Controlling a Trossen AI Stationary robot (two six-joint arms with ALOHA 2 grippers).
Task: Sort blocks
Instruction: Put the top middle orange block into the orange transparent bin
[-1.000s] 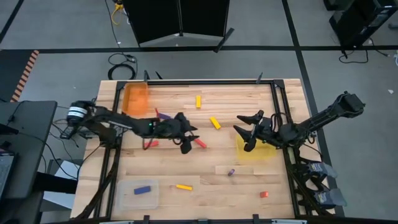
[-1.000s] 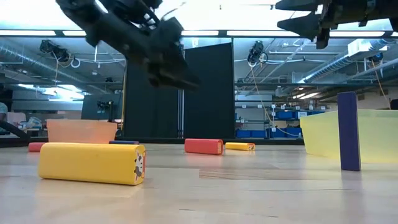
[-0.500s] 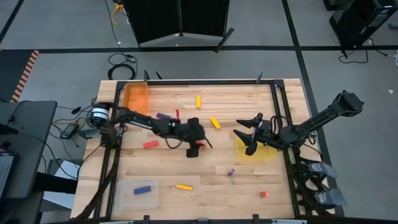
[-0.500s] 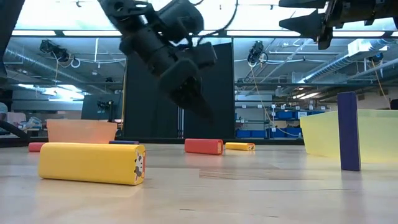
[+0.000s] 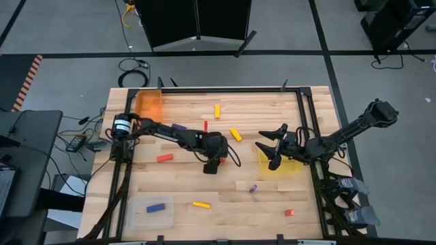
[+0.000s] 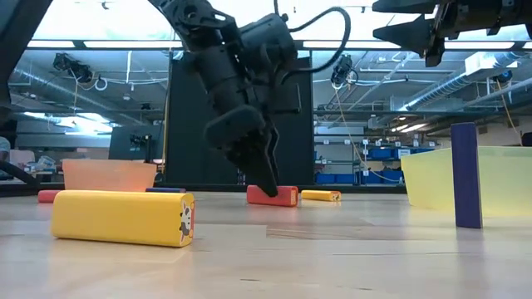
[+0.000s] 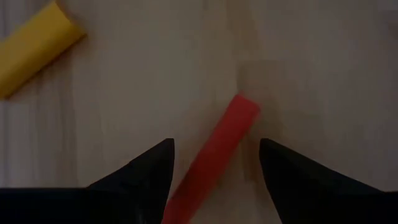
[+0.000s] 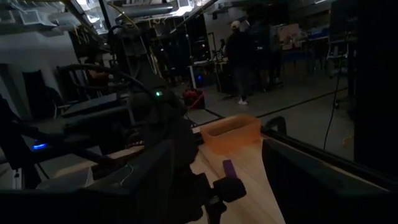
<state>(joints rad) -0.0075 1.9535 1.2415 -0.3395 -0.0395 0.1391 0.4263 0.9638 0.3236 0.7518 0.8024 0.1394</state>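
Red block flat on table near middle, framed between spread fingers of left end effector, pads not touching. Yellow block close by. Right end effector wide open, empty, hovering above yellow tray by right edge. Purple block upright beside tray.

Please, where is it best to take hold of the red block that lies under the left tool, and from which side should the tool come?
Grip the red block across its narrow width, near mid-length, coming straight down from above. It lies flat on the table, long and thin, and already sits between the open fingers of the left tool. It is slightly aslant to them, so a small wrist turn would probably square the grip.
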